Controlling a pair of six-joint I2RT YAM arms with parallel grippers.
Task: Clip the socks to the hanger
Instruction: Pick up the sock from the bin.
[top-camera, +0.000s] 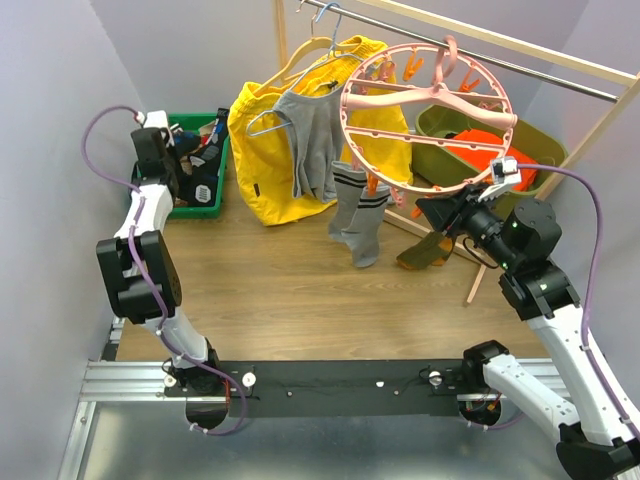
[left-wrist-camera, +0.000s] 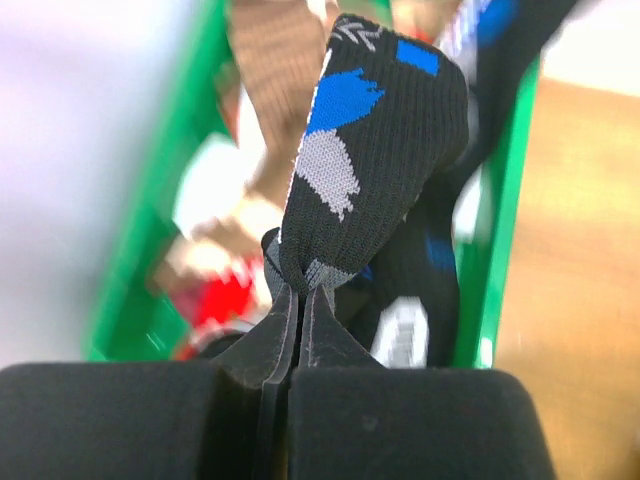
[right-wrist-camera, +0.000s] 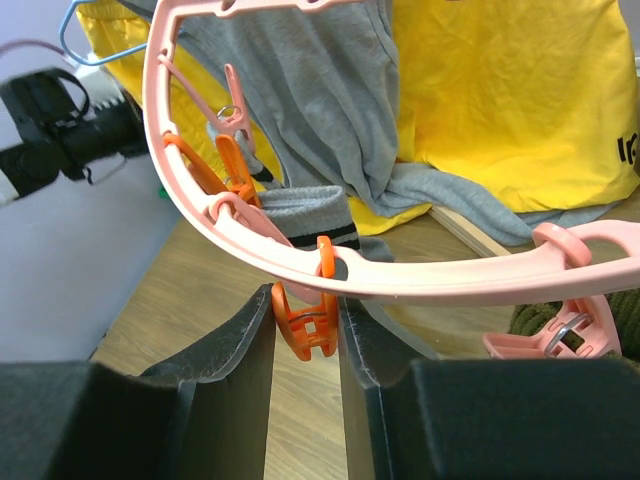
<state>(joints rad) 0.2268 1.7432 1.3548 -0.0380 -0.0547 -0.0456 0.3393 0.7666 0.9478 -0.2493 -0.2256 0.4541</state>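
The round pink hanger (top-camera: 425, 112) hangs from the rail, with pink and orange clips on its rim (right-wrist-camera: 430, 280). Two grey socks with black bands (top-camera: 356, 212) and an olive-brown sock (top-camera: 425, 250) hang from it. My right gripper (top-camera: 428, 212) is at the ring's near edge, its fingers (right-wrist-camera: 250, 335) pressed on both sides of an orange clip (right-wrist-camera: 312, 322). My left gripper (top-camera: 178, 136) is over the green bin (top-camera: 212, 206). It (left-wrist-camera: 300, 287) is shut on a black sock with blue and grey patches (left-wrist-camera: 375, 150), lifted above the bin.
A yellow jacket (top-camera: 262, 150) and a grey shirt (top-camera: 312, 135) hang on thin hangers left of the ring. An olive bin (top-camera: 440, 125) with orange cloth stands behind. A slanted wooden rack post (top-camera: 565, 185) is at right. The green bin (left-wrist-camera: 500, 250) holds more socks.
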